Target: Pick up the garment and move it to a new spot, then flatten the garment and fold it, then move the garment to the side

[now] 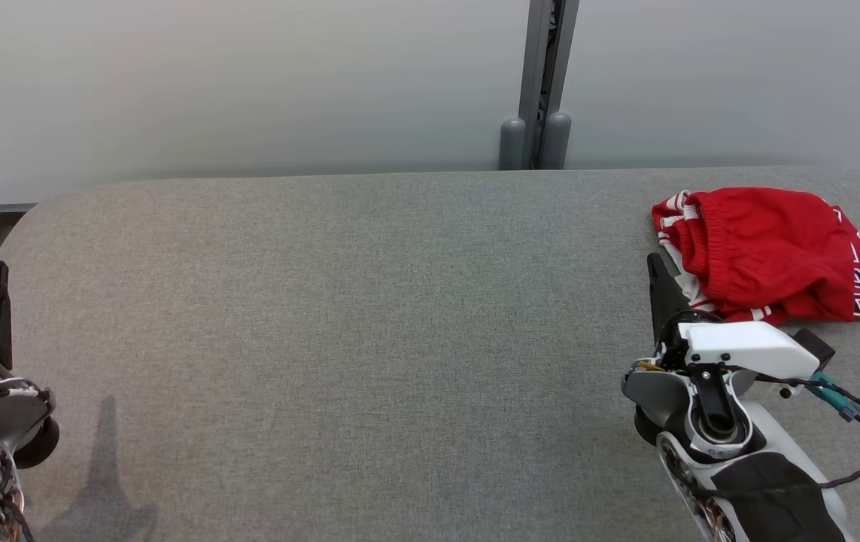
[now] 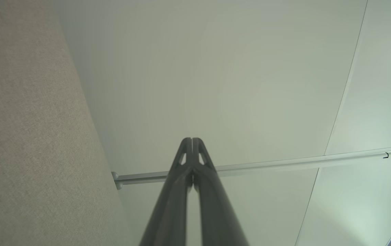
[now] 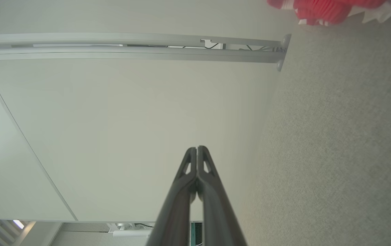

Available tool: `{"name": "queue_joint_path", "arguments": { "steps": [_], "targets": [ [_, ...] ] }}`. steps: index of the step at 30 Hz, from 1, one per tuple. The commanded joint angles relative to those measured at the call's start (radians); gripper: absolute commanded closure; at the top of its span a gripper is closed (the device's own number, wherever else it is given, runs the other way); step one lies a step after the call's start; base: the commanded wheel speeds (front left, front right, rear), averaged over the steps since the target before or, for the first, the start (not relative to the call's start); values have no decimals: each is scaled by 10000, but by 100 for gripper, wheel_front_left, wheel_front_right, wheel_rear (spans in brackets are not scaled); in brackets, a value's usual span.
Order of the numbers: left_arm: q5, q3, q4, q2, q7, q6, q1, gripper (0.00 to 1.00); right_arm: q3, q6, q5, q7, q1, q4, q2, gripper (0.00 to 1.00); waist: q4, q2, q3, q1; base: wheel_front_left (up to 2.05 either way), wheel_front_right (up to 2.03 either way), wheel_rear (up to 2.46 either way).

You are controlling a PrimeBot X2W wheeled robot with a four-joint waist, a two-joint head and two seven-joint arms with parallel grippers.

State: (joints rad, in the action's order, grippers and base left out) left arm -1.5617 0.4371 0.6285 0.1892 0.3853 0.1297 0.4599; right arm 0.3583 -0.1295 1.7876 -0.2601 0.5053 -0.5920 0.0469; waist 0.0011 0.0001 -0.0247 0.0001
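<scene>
Right gripper [image 1: 659, 275], clenched on nothing, sits just beside the garment [image 1: 768, 252]. It looks soft and light, so I'd pinch the waistband [image 1: 703, 233].

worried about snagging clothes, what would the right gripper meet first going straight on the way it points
Most likely the pale grey wall panel beyond the grey fabric table. The right gripper, shut, aims at it; the crumpled red and white garment sits off to one side. Depth is unclear.

My right gripper [image 3: 197, 149] holds its two fingers pressed tip to tip alongside the grey table [image 3: 335, 136], on whose far end the red garment [image 3: 318, 8] lies bunched, near the metal post [image 3: 130, 51] at its edge.
</scene>
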Motion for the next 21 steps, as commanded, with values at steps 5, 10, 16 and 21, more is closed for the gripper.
{"name": "queue_joint_path", "arguments": {
  "steps": [5,10,16,21],
  "targets": [
    [-57,-13,12,78,-31,22,74,100,-31,-22,42,-30,47,3,56,100,0,-1,0,-1,0,0,0],
    [-60,-16,12,80,-32,22,73,100,-33,-22,42,-30,47,3,56,100,0,-1,0,-1,0,0,0],
    [-56,-17,12,78,-23,22,72,100,-33,-22,42,-30,47,3,56,100,0,-1,0,-1,0,0,0],
    [-60,-19,12,79,-25,22,71,100,-32,-22,42,-30,47,3,57,100,0,-1,0,-1,0,0,0]
  ]
}}
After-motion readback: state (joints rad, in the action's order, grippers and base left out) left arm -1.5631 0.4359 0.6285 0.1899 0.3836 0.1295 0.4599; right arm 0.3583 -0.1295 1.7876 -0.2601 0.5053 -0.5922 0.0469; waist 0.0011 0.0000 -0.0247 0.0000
